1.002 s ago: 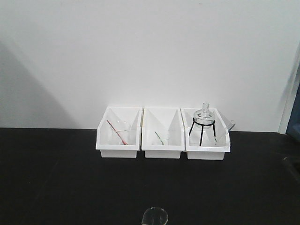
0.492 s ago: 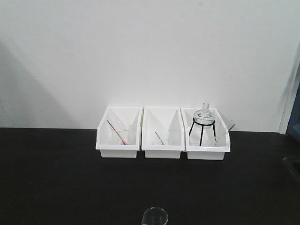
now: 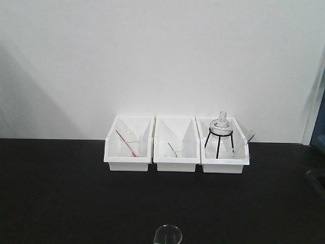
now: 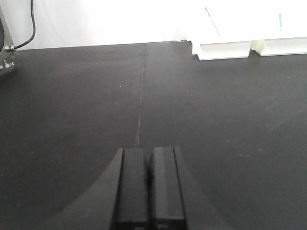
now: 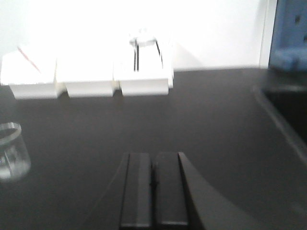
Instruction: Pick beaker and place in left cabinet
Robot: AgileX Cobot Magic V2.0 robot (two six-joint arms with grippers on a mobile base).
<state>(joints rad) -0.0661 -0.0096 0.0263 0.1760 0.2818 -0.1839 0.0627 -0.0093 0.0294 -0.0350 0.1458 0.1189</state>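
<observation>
The clear glass beaker (image 3: 168, 235) stands on the black table at the bottom edge of the front view, only its rim showing. In the right wrist view the beaker (image 5: 10, 151) is at the far left, well left of my right gripper (image 5: 154, 155), which is shut with nothing in it. My left gripper (image 4: 148, 151) is shut too, empty, low over bare black tabletop. The left cabinet is out of view; only a grey metal edge with a cable (image 4: 5, 52) shows at the left wrist view's far left.
Three white bins (image 3: 176, 145) line the back wall. The left one holds a glass with a red rod (image 3: 127, 143), the middle one a green rod (image 3: 174, 149), the right one a round flask on a black tripod (image 3: 220, 133). A dark recess (image 5: 288, 115) lies at the table's right.
The beaker's rim has slipped slightly lower in the front view. Nothing has visibly changed.
</observation>
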